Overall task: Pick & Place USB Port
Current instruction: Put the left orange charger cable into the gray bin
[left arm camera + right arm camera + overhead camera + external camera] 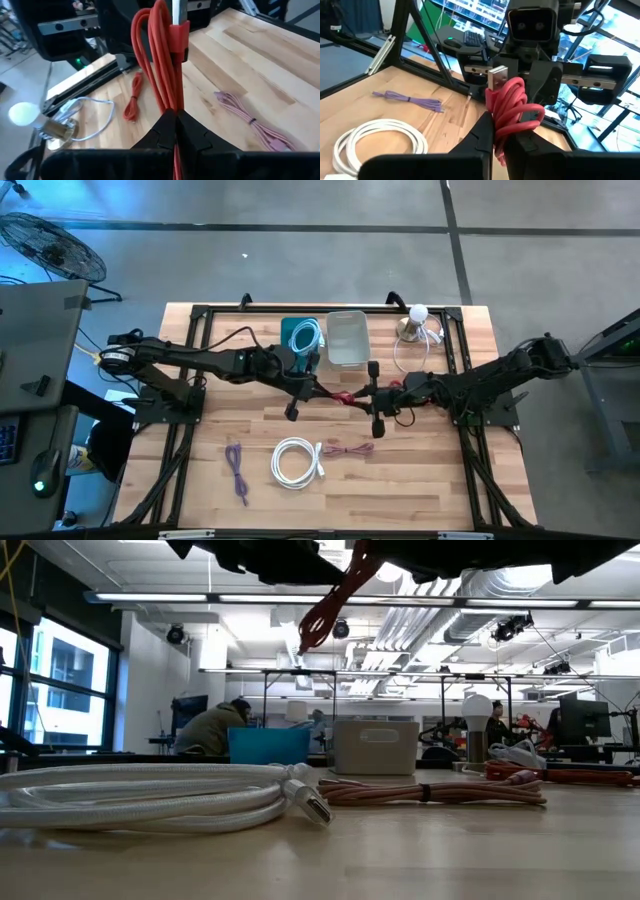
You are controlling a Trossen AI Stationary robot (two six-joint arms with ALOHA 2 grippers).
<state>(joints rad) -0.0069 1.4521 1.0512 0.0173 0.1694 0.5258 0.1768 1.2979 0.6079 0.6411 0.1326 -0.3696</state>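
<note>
A coiled red USB cable [345,397] hangs in the air over the table's middle, between my two grippers. My left gripper [320,391] comes from the table's left and is shut on it. My right gripper [372,396] comes from the right and is shut on it too. The cable's metal USB plug [498,77] sticks up above my right fingers. In the low view a red loop [325,615] dangles below the arms, clear of the table. My left gripper pinches several strands of the red coil [172,102] between its two fingers [192,132], coming roughly level from the table's left. The strands run on out of the fingers toward the red plug housing [178,37]. The cable is lifted clear. My right gripper pinches the bundled red loops [507,122] between its two fingers [482,132], just below the plug end, coming level from the table's right. The plug stands upright above the fingers. The cable is clear of the table.
A blue bin [300,340] with a pale cable and a clear bin [347,340] stand at the far middle, a bulb lamp [415,320] at the far right. A white coil [297,461], a purple cable [237,470], a pink cable [345,449] and another red cable [132,97] lie on the table.
</note>
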